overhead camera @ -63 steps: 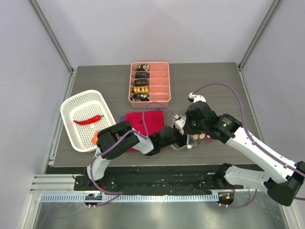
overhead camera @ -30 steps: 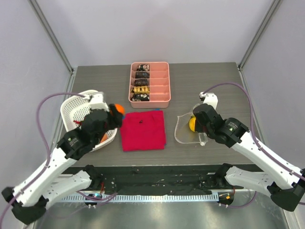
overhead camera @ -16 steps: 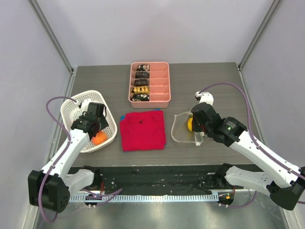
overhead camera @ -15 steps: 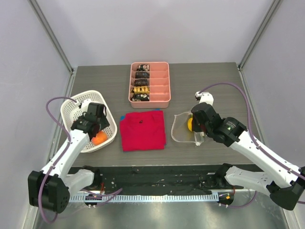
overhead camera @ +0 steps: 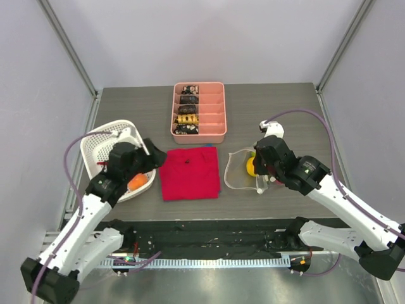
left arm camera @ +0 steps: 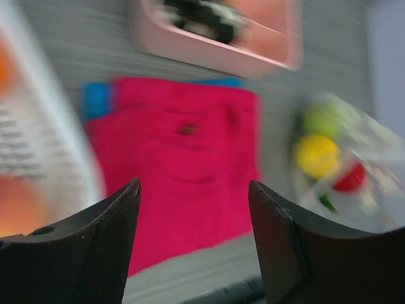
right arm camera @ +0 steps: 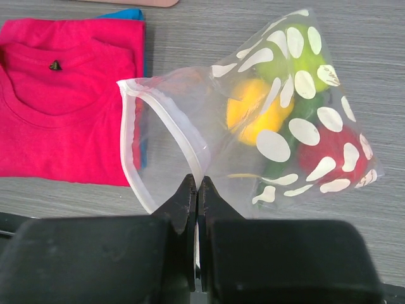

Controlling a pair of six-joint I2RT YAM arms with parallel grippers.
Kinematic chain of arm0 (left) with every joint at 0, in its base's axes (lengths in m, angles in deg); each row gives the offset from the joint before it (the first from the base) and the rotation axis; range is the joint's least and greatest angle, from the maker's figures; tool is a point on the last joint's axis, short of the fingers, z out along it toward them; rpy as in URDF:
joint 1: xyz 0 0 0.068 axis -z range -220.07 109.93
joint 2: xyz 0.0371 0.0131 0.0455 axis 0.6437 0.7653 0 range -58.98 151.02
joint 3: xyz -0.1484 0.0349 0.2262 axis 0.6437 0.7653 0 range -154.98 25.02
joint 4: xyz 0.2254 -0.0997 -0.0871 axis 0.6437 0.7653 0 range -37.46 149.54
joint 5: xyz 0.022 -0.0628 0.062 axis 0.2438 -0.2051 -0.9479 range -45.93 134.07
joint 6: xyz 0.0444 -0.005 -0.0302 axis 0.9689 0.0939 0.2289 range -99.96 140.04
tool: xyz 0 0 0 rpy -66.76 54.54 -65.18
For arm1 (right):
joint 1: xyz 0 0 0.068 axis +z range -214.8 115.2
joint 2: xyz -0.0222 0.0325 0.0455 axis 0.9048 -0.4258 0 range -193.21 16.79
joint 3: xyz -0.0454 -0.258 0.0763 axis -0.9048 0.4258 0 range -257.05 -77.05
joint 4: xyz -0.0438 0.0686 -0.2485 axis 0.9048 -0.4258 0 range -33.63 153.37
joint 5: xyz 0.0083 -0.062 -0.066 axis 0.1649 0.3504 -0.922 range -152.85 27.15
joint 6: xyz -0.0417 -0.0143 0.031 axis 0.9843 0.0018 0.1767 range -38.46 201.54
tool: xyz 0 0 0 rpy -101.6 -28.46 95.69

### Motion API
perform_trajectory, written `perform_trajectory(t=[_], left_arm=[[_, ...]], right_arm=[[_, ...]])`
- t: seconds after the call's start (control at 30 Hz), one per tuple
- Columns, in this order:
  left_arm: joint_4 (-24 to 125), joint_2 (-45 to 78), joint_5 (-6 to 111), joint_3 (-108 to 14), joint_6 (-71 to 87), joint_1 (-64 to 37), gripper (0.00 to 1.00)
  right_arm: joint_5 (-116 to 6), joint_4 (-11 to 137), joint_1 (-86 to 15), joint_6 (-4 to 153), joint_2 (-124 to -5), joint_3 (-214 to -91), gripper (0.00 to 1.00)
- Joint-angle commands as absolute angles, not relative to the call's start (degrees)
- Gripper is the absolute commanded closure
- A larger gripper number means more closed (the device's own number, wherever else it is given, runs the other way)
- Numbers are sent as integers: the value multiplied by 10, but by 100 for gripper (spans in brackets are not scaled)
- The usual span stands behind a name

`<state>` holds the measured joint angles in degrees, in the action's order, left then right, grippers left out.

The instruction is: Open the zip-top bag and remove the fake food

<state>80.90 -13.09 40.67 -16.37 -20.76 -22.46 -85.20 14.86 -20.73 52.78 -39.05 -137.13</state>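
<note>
The zip-top bag [overhead camera: 239, 171] lies right of the red cloth with its mouth open toward the left. My right gripper [right arm camera: 197, 187] is shut on the bag's mouth rim [right arm camera: 169, 120] and holds it up. Inside the bag [right arm camera: 297, 126] are a yellow fruit [right arm camera: 253, 111], a green fruit [right arm camera: 297, 60], a red apple [right arm camera: 329, 158] and a green pod [right arm camera: 281, 168]. An orange fruit [overhead camera: 136, 183] lies in the white basket [overhead camera: 101, 140]. My left gripper [overhead camera: 154, 157] is open and empty at the basket's right rim; its view is blurred and it hangs over the cloth [left arm camera: 195, 185].
A folded red cloth [overhead camera: 190, 172] lies between the basket and the bag. A pink divided tray [overhead camera: 200, 107] with dark and gold pieces stands at the back centre. The table's front edge is just below the cloth and the bag.
My left arm has dropped the orange in the basket, lifted and swung right toward the cloth, open and empty. My right gripper keeps hold of the bag rim; the bag has shifted slightly.
</note>
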Motion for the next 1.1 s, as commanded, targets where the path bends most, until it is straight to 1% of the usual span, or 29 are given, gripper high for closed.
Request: perform_trajectory(t=[0.0,0.03,0.07,0.1,0.13,0.23,0.3,0.4,0.57,0.6,0.67,0.77,0.8,0.9,1.07], left_arm=[[585,-100,489,-183,-199,-20,33],[575,-63,446,-214,-157,29,40],[562,-38,424,-226,-147,86,44],[515,-18,427,-234,-139,109,51],[488,23,436,-245,-133,126,61],[411,81,438,-265,-126,172,71],[394,142,438,-275,-126,194,75],[352,224,437,-295,-135,204,76],[285,340,428,-335,-128,215,73],[281,355,407,-346,-129,215,68],[268,377,382,-353,-128,216,65],[263,411,335,-360,-106,220,55],[257,423,317,-361,-85,222,46],[256,448,282,-372,-61,230,33],[317,487,252,-414,-70,235,28]], right_arm=[[-851,161,-209,533,-381,-1406,99],[-849,160,-209,531,-381,-1407,99],[-848,161,-209,530,-382,-1408,99],[-847,162,-209,528,-384,-1409,99],[-841,163,-209,526,-385,-1409,99],[-844,164,-210,519,-388,-1416,99],[-843,163,-209,514,-386,-1421,99],[-835,164,-209,512,-387,-1431,99],[-812,163,-209,504,-387,-1433,99],[-810,164,-209,503,-387,-1433,99],[-807,164,-209,501,-385,-1434,99],[-805,163,-210,499,-382,-1435,99],[-803,162,-209,499,-382,-1433,99],[-796,163,-210,494,-379,-1426,99],[-790,163,-210,487,-372,-1416,99]])
